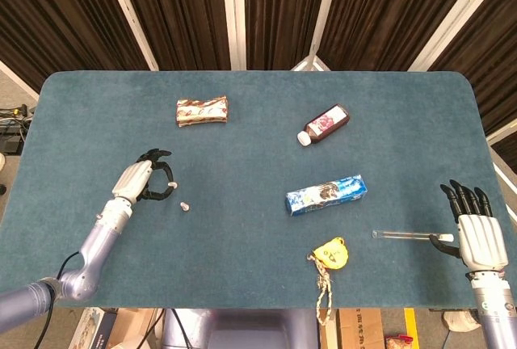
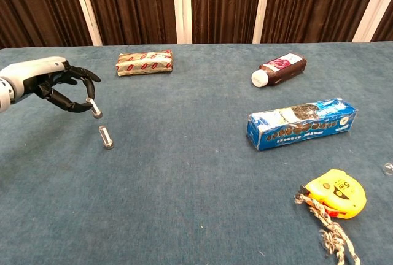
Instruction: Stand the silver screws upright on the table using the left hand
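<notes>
Screw point(image 2: 96, 110) pinched in your left hand point(image 2: 56, 86), held just above the second silver screw point(image 2: 107, 137), which stands upright on the table point(image 2: 184, 173). Your right hand point(image 1: 479, 232) sits far from that screw, fingers spread, holding nothing.
</notes>
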### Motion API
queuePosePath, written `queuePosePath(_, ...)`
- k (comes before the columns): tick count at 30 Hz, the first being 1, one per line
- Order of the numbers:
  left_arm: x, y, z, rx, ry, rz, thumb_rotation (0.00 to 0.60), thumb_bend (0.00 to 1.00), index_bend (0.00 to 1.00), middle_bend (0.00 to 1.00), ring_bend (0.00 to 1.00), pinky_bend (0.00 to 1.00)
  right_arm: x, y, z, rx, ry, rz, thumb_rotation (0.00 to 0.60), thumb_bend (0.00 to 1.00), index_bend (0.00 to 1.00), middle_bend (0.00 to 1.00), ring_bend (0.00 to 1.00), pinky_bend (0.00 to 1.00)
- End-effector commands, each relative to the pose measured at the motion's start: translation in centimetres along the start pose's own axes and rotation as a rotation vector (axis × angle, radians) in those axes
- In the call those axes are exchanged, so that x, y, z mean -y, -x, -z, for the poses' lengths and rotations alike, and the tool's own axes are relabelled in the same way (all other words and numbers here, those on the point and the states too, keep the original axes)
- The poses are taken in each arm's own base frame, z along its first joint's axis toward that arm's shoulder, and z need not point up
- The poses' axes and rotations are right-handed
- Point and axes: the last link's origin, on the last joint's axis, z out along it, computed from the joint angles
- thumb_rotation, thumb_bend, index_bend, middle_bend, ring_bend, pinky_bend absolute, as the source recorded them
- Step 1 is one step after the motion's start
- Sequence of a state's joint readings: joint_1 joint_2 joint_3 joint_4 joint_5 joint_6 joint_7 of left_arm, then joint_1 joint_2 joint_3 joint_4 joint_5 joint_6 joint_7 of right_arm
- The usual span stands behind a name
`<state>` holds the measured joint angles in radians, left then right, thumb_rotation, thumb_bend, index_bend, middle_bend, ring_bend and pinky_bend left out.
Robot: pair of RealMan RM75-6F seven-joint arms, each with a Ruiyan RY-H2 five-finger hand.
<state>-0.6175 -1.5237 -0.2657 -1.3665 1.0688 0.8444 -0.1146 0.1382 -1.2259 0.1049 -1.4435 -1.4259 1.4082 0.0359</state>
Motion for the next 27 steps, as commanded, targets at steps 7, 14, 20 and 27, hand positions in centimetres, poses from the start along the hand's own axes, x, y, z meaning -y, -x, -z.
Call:
queuePosePath(7, 0.7, -0.1, -0.2, -0.062, -0.043, -0.139, 0.600, 0.50, 0.58, 0.13, 0.00, 0.00, 0.0, 0.1, 0.0, 0.005, -0.001, -0.001, 0.600, 0.17, 0.13, 0.09, 0.10, 0.00)
queuePosePath(14, 0.9, 0.3, -0.1, -0.103, -0.087, -0.205, 0.600, 0.50, 0.58, 0.13, 0.00, 0.00, 0.0, 0.1, 0.0, 0.006, 0.000, 0.001, 0.600, 0.17, 0.15, 0.09, 0.10, 0.00)
queuePosePath(20, 1.1, 0.8, -0.1, -0.062, -0.096, -0.134, 0.600, 0.50, 0.58, 0.13, 0.00, 0.00, 0.0, 0.1, 0.0, 0.007, -0.001, 0.003, 0.600, 0.17, 0.15, 0.09, 0.10, 0.00)
queuePosePath(27, 1.6, 0.8, -0.2, -0.038, -0.104, -0.081, 0.600, 0.49, 0.56, 0.12, 0.00, 0.00, 0.0, 0.1, 0.0, 0.006, -0.001, 0.003, 0.600, 0.17, 0.15, 0.09, 0.10, 0.00)
